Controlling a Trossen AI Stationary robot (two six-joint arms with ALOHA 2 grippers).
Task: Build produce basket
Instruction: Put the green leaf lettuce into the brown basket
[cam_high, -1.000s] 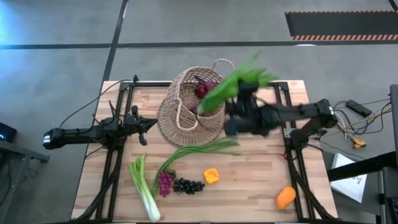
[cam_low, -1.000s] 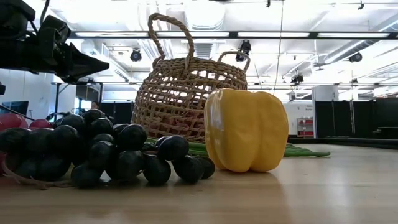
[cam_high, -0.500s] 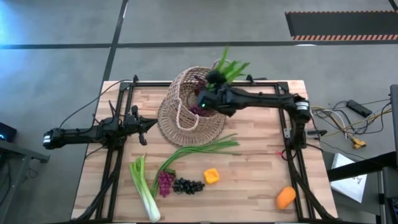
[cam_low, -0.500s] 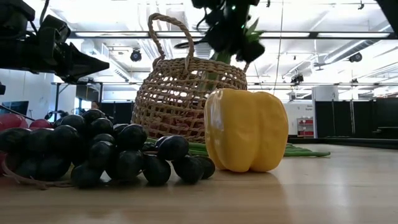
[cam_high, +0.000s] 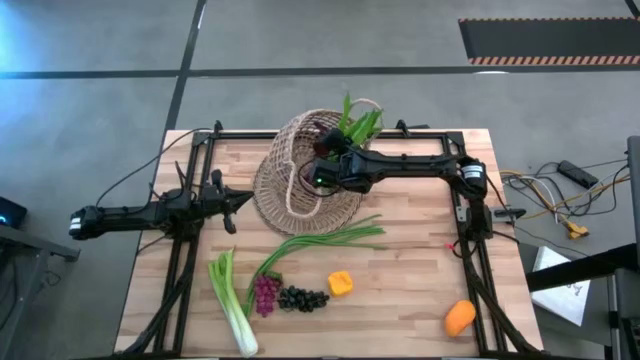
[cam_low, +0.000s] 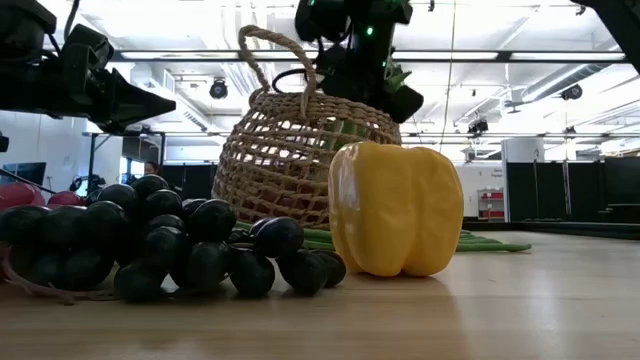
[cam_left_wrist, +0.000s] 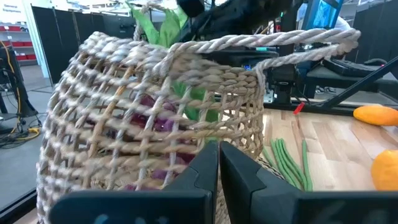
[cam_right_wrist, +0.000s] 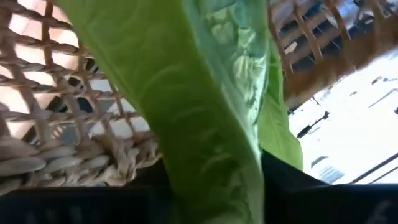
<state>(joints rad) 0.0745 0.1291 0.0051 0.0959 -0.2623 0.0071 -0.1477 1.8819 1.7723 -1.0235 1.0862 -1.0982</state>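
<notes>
The tan woven basket (cam_high: 285, 190) stands upright on the table's far middle, handles up (cam_low: 290, 160). My right gripper (cam_high: 325, 168) reaches over its open mouth from the right and holds the leafy greens (cam_high: 357, 120), whose leaves rise past the far rim. Green stalk shows through the weave (cam_left_wrist: 200, 102), beside a red-purple thing (cam_left_wrist: 152, 121) inside. My left gripper (cam_high: 232, 200) waits shut and level just left of the basket (cam_left_wrist: 219, 163). On the near table lie a leek (cam_high: 232, 300), green onions (cam_high: 320, 240), purple grapes (cam_high: 265, 292), black grapes (cam_high: 302, 298) and a yellow pepper (cam_high: 340, 283). My right gripper has a broad green leaf (cam_right_wrist: 211, 155) of the greens running between its two dark fingers. It comes from the table's right, slanting down into the basket's mouth. The greens stand roughly upright, lower part inside the basket, leaf tips (cam_high: 350, 105) above the rim. The gripper hides the exact spot.
An orange (cam_high: 459, 317) mango lies at the near right corner. The black frame rails (cam_high: 440, 135) run along the table's far and side edges. Bare wood lies between the basket and the right rail. Cables and a paper sheet lie off the table's right side.
My right gripper has swung from the table's right toward the basket and come down over its mouth, rolling as it went. The leafy greens went with it: held high and sideways before, they now stand with their lower part inside the basket.
</notes>
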